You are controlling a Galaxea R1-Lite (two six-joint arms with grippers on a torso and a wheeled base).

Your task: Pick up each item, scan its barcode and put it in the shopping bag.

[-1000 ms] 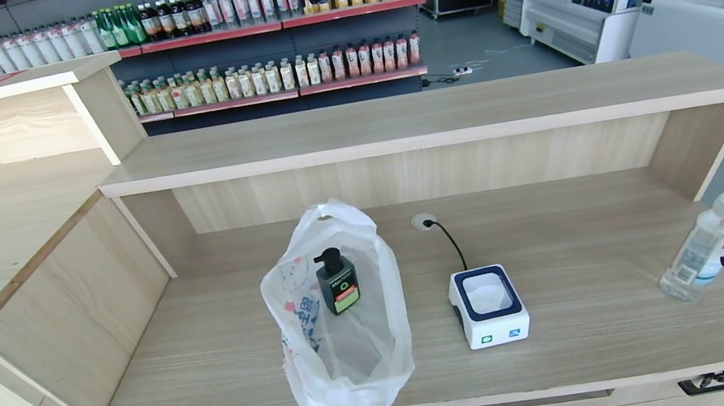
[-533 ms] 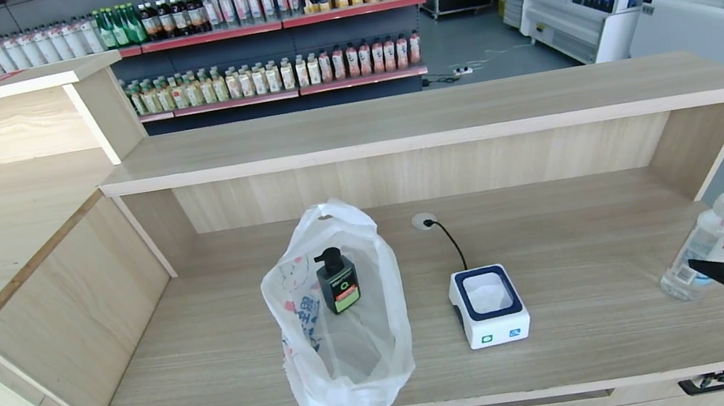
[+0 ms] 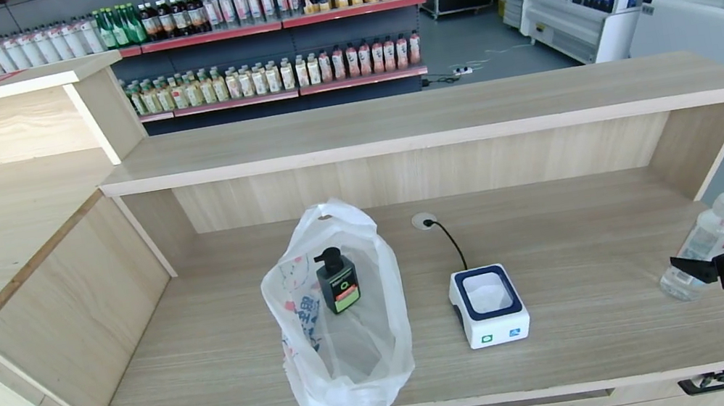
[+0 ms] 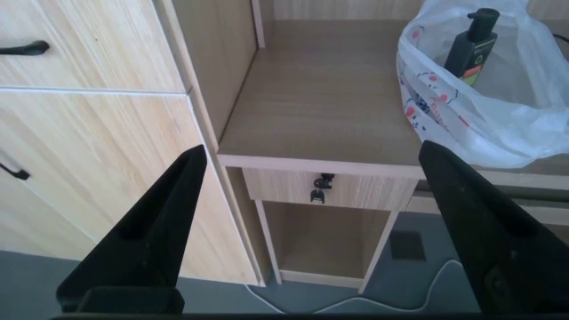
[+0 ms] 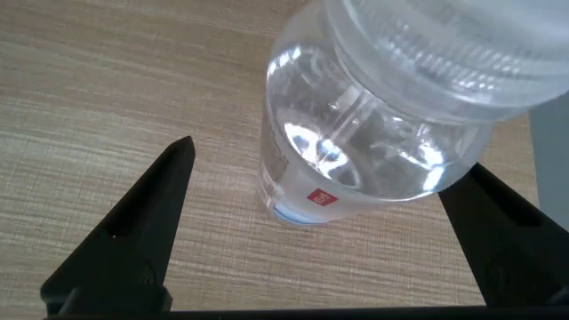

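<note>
While the clear water bottle (image 3: pixel 704 238) stands upright near the counter's (image 3: pixel 580 232) right edge, the right gripper (image 5: pixel 320 173) brackets it with fingers spread wide, one on either side of its body. Contact seems not yet made, though the head view is too cramped there to be sure. Off to that gripper's left sit the white scanner (image 3: pixel 488 305), then the open-mouthed shopping bag (image 3: pixel 329 355) with a dark pump bottle (image 3: pixel 337 282) standing inside. The left gripper (image 4: pixel 309 151) hangs spread apart, holding nothing, off the counter's front left corner, with the bag beyond it.
</note>
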